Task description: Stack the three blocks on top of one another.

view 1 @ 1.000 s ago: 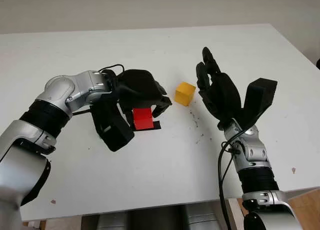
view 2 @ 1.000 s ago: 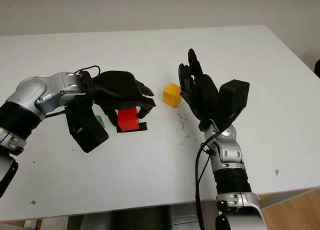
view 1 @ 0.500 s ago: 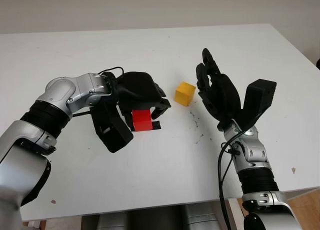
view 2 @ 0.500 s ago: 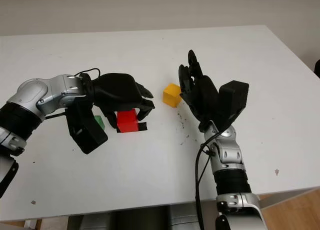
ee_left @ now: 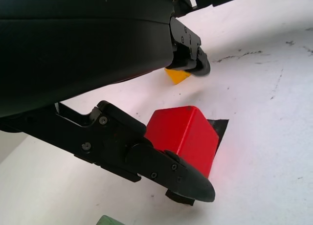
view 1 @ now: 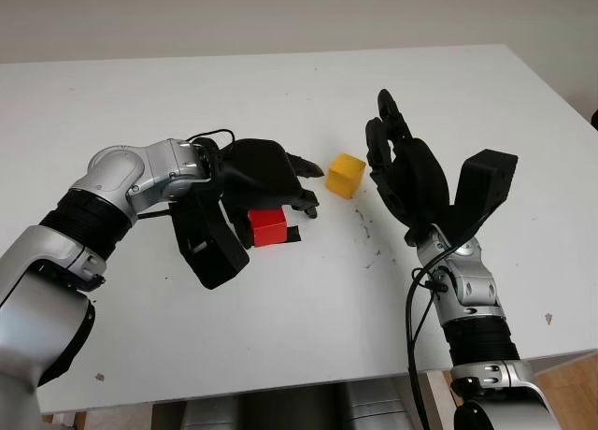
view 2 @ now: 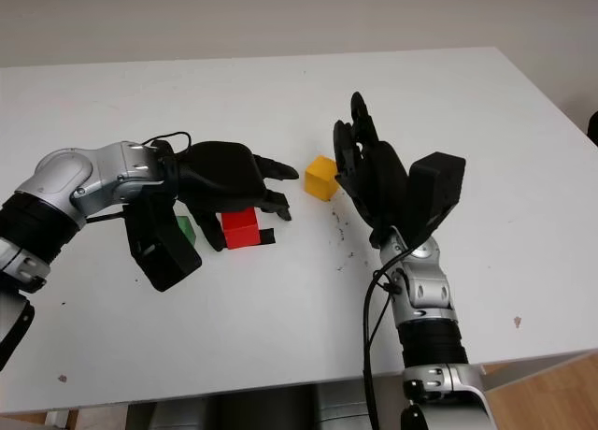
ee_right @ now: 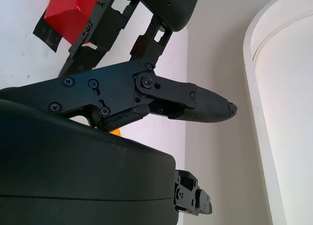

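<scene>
The left wrist view shows the red block (ee_left: 183, 137) on a piece of black tape (ee_left: 217, 127) on the white table (ee_left: 264, 151), with one finger (ee_left: 161, 166) of the left hand (view 2: 238, 182) just beside it and the others lifted above it. The left hand holds nothing and is open over the red block. The green block (view 2: 186, 228) sits on the table near the red one, half hidden behind the left hand, and the yellow block (view 2: 321, 179) is on the table between the two hands. The right hand (view 2: 372, 173) is open, raised beside the yellow block and holding nothing. No block is stacked yet. The risk is probably that the low finger pushes the red block sideways if the hand closes unevenly, or knocks the hidden green block
</scene>
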